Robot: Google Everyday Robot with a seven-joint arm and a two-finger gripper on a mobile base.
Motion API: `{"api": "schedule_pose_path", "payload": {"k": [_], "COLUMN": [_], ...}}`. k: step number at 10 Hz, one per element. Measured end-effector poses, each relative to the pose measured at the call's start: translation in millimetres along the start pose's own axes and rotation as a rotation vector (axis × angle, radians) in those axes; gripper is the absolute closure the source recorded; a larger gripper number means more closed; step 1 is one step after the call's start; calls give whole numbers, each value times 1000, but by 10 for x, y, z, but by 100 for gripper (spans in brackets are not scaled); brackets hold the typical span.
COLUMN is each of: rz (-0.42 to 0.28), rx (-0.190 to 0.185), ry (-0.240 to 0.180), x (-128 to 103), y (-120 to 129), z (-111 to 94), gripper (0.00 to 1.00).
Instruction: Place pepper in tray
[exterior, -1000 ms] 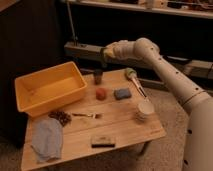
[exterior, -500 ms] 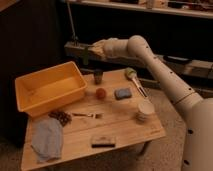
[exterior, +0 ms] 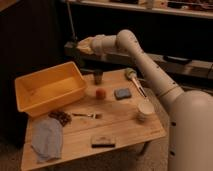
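We have the arm (exterior: pixel 150 65) stretched from our body at three o'clock up toward eleven, carried high above the bench (exterior: pixel 115 125), likely to keep clear of the things laid out below. The tray (exterior: pixel 30 102), a deep yellow-orange tub, fills the bench's nine o'clock side and looks bare inside, so the placing is not yet done. A blue cloth (exterior: pixel 47 140) lies at seven o'clock, with a dark grape cluster (exterior: pixel 61 117) just above it. Our end effector (exterior: pixel 82 45) hangs at twelve o'clock, beyond the far edge, well apart from everything, and carries something dark green. The pepper (exterior: pixel 101 93) sits near the bench's centre, just right of the tray, between a dark cup (exterior: pixel 98 76) and a fork (exterior: pixel 86 115).
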Motion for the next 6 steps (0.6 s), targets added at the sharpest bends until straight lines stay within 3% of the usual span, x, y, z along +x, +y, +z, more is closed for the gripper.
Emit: {"api": "schedule_pose_path", "payload": {"k": [2,6], "rz": [-32,-40], "rx": [-53,-65], "ry": [-62,-73], "x": [-229,-269], "y": [137,152], "z": [93,92], "gripper": [98,98]}}
